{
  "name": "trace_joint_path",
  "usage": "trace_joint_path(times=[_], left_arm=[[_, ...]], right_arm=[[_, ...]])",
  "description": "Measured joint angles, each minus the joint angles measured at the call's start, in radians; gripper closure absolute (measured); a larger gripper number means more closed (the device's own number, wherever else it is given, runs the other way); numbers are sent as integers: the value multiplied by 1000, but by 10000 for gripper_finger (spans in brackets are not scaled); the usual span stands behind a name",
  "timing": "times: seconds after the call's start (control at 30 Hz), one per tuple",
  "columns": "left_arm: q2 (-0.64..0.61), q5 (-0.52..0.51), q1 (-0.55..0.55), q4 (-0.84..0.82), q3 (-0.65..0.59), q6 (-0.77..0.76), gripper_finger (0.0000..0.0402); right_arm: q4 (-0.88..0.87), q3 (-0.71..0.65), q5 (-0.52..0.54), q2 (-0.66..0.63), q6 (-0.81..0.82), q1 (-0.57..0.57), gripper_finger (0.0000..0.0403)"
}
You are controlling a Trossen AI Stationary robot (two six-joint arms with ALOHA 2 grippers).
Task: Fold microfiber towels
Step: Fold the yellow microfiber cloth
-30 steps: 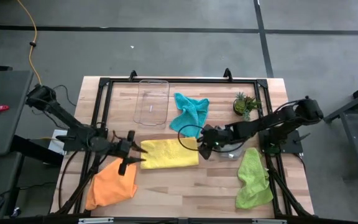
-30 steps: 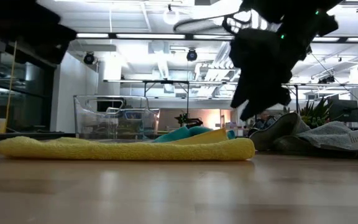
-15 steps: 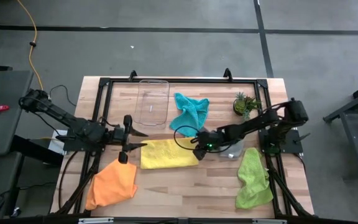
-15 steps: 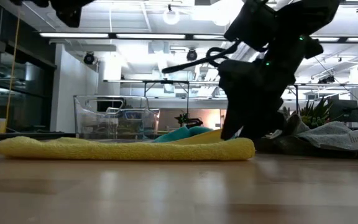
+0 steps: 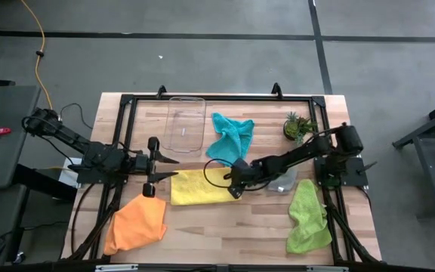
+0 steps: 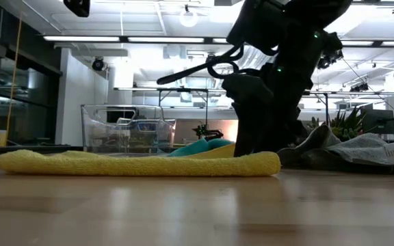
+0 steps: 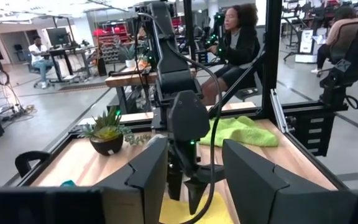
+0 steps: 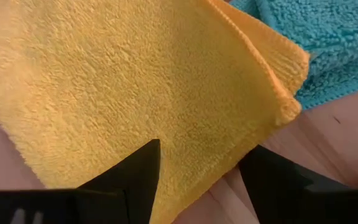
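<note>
The yellow towel [image 5: 202, 187] lies folded flat at the table's middle, a doubled edge showing at its far right corner [image 8: 272, 68]. My right gripper [image 5: 235, 181] is open and slants down over the towel's right end [image 6: 252, 158]. My left gripper [image 5: 166, 168] is open, raised and level, above the towel's left end, with nothing between its fingers [image 7: 148, 180]. The teal towel [image 5: 231, 134] lies crumpled just beyond the yellow one. The orange towel [image 5: 136, 223] lies near left, the lime green towel [image 5: 308, 215] near right, and the grey towel [image 5: 284, 181] under my right arm. My right gripper's open fingers [image 8: 129, 180] stand over the yellow towel's right end [image 8: 185, 124], near its far right corner, slanting down from the table's right. I cannot tell whether the fingertips touch the cloth, which lies flat on the table.
A clear plastic tray [image 5: 185, 123] stands at the far middle and a small potted plant [image 5: 297, 126] at the far right. A black frame [image 5: 127, 106] edges the table. People sit in the room beyond [image 7: 235, 37]. Bare wood [image 5: 225, 227] lies near the front edge.
My right gripper has gone toward the table's left and down, from beside the grey towel to the yellow towel's right end. My left gripper has risen from the orange towel's far edge, rolled about its own line, and now points level. The towels have kept still.
</note>
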Motion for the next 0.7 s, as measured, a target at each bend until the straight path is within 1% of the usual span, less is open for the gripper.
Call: trace_joint_path(times=[0.1,0.17,0.27,0.37,0.4,0.43,0.53,0.7], left_arm=[[0,0,0,1,0,0,257],[0,0,0,1,0,0,257],[0,0,0,0,0,0,257],[0,0,0,0,0,0,257],[0,0,0,0,0,0,257],[0,0,0,0,0,0,257],[0,0,0,0,0,0,257],[0,0,0,0,0,-1,257]], right_arm=[[-34,8,40,2,0,14,230],[-60,8,66,2,4,19,259],[-88,8,88,2,0,19,313],[-100,8,105,2,-37,19,377],[-100,7,108,2,-48,19,389],[-100,7,108,2,-56,19,395],[-102,7,107,2,-60,19,384],[-125,8,111,0,-83,26,398]])
